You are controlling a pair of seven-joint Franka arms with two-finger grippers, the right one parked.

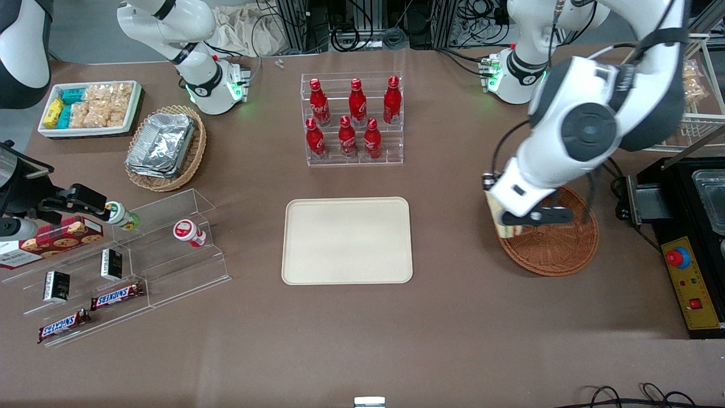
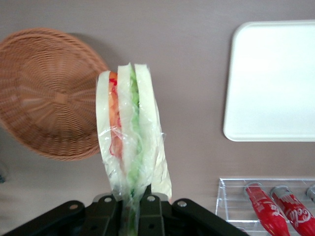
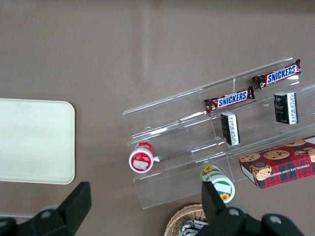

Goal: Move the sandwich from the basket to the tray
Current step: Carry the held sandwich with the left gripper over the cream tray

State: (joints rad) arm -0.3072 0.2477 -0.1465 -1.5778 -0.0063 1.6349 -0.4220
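Left arm bent low, gripper [image 1: 512, 220] poised over the basket's [image 1: 558, 246] rim nearest the tray [image 1: 346, 240], fingers [image 2: 109, 209] clamped on the sandwich [image 2: 129, 135], lifted clear of the wicker. Front view: sandwich mostly hidden by the wrist. Wrist view: red, orange and green layers, basket beside the wedge, tray well apart, bottles [image 2: 275, 209] nearby.

The brown table [image 1: 453, 328] carries the cream tray [image 1: 347, 241] at frame centre and a clear rack of red cola bottles [image 1: 354, 122] at upper centre. The reddish wicker basket [image 1: 558, 249] lies toward the working arm's end. The gripper [image 2: 132, 210], clamped on the sandwich [image 2: 129, 132], hangs above the basket's rim.
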